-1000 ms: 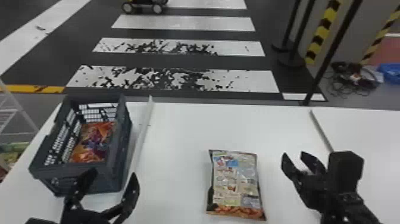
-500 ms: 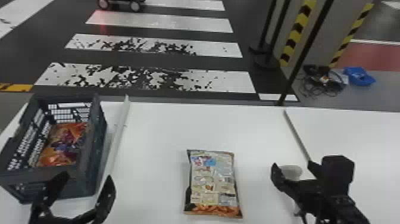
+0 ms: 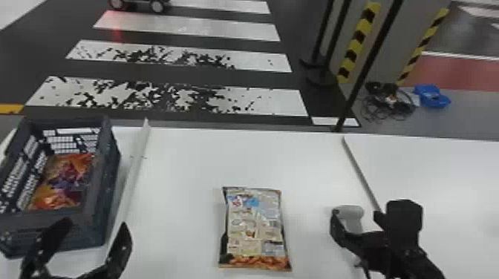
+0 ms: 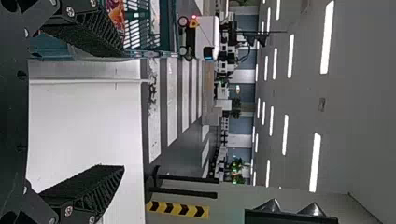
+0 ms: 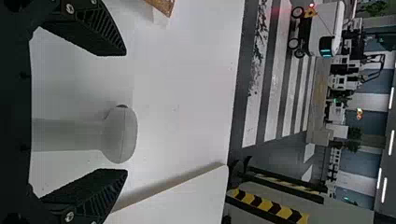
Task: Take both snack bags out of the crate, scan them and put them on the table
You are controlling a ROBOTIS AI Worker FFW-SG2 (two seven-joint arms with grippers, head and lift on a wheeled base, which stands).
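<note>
Left jaws gape, empty; right jaws gape too, the scanner [image 5: 122, 135] between them ungripped: clasp its stiff-looking handle [image 5: 67, 135]. The bag [image 3: 256, 226] looks light, crushable.

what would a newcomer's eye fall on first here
Probably the snack bag lying by itself in the middle of the white table. Next might come the dark crate on the left, with a bright orange and purple bag inside. On the right, a pale scanner sits between the open fingers of the right hand.
</note>
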